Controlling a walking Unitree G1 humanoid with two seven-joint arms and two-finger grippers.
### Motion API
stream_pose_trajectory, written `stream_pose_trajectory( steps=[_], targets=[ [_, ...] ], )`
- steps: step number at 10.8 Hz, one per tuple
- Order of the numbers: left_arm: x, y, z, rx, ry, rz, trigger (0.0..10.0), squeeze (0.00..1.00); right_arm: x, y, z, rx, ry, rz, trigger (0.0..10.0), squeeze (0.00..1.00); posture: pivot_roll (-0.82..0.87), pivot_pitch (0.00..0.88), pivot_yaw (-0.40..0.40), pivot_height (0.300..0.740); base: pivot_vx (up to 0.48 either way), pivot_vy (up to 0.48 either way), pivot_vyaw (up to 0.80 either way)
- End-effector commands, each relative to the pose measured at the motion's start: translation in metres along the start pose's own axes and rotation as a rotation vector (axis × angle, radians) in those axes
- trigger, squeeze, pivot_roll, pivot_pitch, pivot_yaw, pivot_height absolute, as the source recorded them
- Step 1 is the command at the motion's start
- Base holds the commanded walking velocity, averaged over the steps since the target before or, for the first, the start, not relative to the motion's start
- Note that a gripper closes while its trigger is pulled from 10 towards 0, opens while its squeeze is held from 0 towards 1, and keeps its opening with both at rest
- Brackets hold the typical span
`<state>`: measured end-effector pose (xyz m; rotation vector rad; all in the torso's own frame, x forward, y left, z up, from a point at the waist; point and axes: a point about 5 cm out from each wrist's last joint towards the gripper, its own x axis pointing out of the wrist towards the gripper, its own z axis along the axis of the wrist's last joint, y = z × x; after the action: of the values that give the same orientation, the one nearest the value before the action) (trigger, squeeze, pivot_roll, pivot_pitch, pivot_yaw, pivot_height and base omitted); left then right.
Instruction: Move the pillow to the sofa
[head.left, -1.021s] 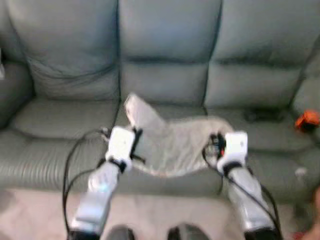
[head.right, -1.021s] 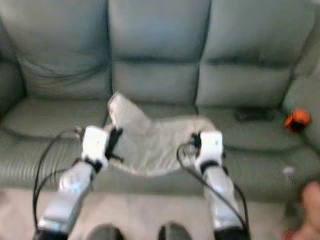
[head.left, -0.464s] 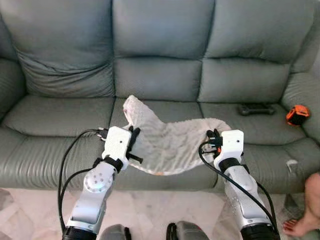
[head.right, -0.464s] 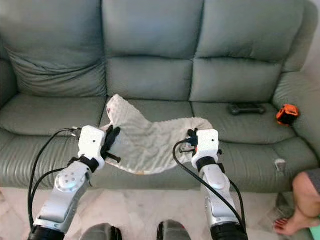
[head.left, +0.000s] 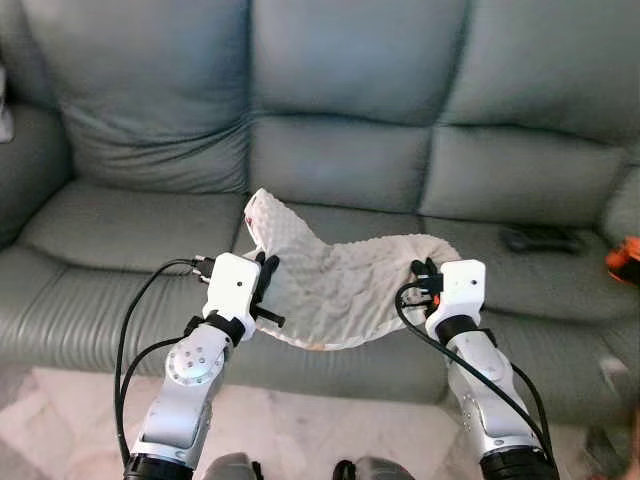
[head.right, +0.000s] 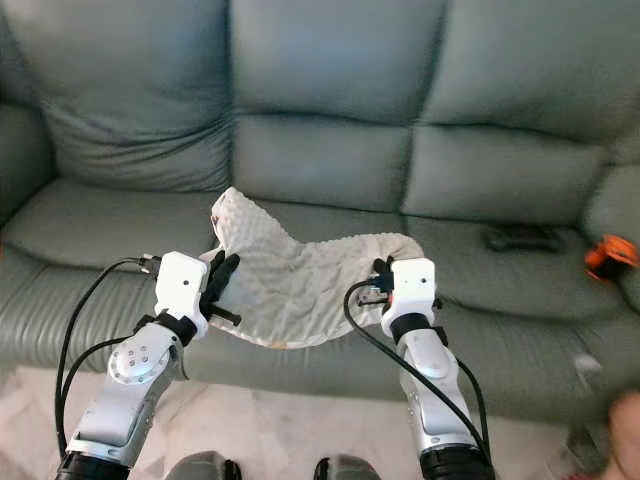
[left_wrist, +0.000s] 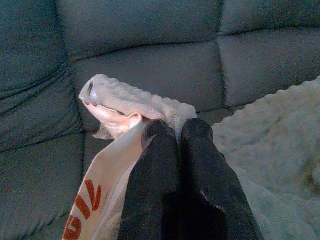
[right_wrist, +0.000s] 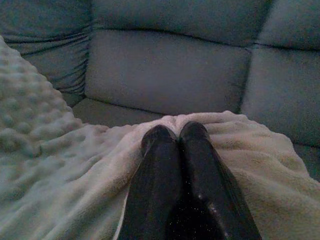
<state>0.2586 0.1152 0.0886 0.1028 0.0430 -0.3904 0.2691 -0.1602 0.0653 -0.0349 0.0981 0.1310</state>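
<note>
A limp cream pillow (head.left: 345, 290) with a bumpy cover hangs between my two arms, in front of the grey-green sofa (head.left: 340, 150) and just above its middle seat. My left gripper (head.left: 263, 285) is shut on the pillow's left corner (left_wrist: 131, 106), which sticks up past the black fingertips (left_wrist: 160, 131); a white tag with orange print (left_wrist: 95, 205) hangs beside them. My right gripper (head.left: 424, 270) is shut on the pillow's right edge (right_wrist: 235, 145), the fabric bunched around its fingertips (right_wrist: 172, 135).
A black remote (head.left: 538, 238) lies on the right seat cushion. An orange object (head.left: 626, 258) sits at the sofa's far right. A pale tiled floor (head.left: 300, 430) runs below the sofa's front edge.
The camera has shifted, so the sofa sits further right and closer in view. Both grippers keep the same hold on the pillow. The person's foot at lower right has mostly left the picture.
</note>
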Motion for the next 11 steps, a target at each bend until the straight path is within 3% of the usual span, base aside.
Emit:
stream_pose_trajectory(
  steps=[1,4,7,8,9,11],
  targets=[
    [0.000,0.000,0.009,0.010,-0.037,-0.002,10.0,0.00,0.002,0.004,0.005,-0.004,-0.023,0.016,10.0,0.00,0.01,0.060,-0.048,0.740,0.349,0.000,0.00],
    [0.001,-0.001,0.008,0.014,-0.027,-0.020,10.0,0.00,0.002,0.004,0.004,0.000,-0.022,0.012,10.0,0.00,0.01,0.066,-0.034,0.740,0.340,0.000,0.00],
    [-0.005,0.001,0.002,0.018,0.008,-0.042,10.0,0.00,0.003,0.005,0.005,0.024,-0.011,-0.010,10.0,0.00,0.00,0.100,-0.026,0.740,0.000,0.000,0.00],
    [-0.007,0.004,-0.004,0.031,0.037,-0.040,10.0,0.00,0.005,0.005,0.010,0.046,-0.013,-0.031,10.0,0.00,-0.01,0.115,-0.028,0.740,0.000,0.000,0.00],
    [-0.002,0.010,-0.001,0.111,0.014,-0.010,10.0,0.00,0.007,0.007,0.012,0.057,-0.013,-0.037,10.0,0.00,-0.01,0.130,-0.022,0.740,0.000,0.000,0.00],
    [0.004,0.022,0.000,0.124,0.020,0.033,10.0,0.00,0.003,0.010,0.006,0.063,0.034,-0.053,10.0,0.00,-0.03,0.148,-0.025,0.740,0.000,0.000,-0.62]
  ],
)
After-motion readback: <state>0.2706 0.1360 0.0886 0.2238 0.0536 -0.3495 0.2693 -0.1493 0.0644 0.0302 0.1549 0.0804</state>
